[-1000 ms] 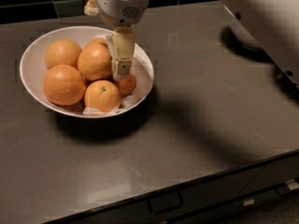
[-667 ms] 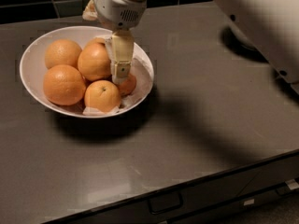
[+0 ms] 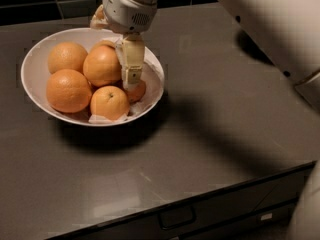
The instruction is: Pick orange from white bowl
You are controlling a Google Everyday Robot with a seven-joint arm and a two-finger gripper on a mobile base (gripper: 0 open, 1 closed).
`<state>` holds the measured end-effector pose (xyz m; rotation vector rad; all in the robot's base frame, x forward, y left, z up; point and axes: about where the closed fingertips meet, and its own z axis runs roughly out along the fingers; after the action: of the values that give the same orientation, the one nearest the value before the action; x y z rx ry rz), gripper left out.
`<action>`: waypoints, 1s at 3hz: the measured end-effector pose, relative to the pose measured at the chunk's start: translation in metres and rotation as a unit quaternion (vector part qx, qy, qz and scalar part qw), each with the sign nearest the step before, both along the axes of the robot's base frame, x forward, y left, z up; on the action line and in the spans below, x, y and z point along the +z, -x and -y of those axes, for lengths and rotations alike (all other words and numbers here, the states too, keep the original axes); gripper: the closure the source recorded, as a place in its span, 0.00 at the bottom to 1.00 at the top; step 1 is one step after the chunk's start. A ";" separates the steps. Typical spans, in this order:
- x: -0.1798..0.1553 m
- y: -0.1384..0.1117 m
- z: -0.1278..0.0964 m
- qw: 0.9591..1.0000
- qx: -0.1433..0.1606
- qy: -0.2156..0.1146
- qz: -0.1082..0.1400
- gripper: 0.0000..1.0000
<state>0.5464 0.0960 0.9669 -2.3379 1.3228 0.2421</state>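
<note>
Claw (image 3: 131, 84) hung inside white bowl (image 3: 35, 59) on counter (image 3: 210, 149), against the orange (image 3: 101, 66), evidently positioned for grasping. Opening: wide open.

my gripper (image 3: 131, 83) is in the upper left-centre of the frame, a cream-coloured, flat-sided piece that narrows toward its tip, with a small paler square set into its face. above it my wrist housing (image 3: 125, 6) is a rounded off-white drum with a patch of tiny grille holes on its side. my arm link (image 3: 272, 24) fills the upper right, broad, smooth and pale beige, with two small dark dots near its lower edge. a blurred pale panel (image 3: 306, 209) of mine shows in the lower right corner.
</note>
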 end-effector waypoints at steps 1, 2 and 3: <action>-0.001 -0.007 0.002 1.000 0.015 0.009 -0.004 0.03; -0.003 -0.016 -0.001 0.999 0.042 0.024 -0.010 0.06; -0.005 -0.022 -0.006 0.998 0.058 0.030 -0.011 0.05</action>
<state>0.5686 0.1019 0.9624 -2.4734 1.2211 0.2686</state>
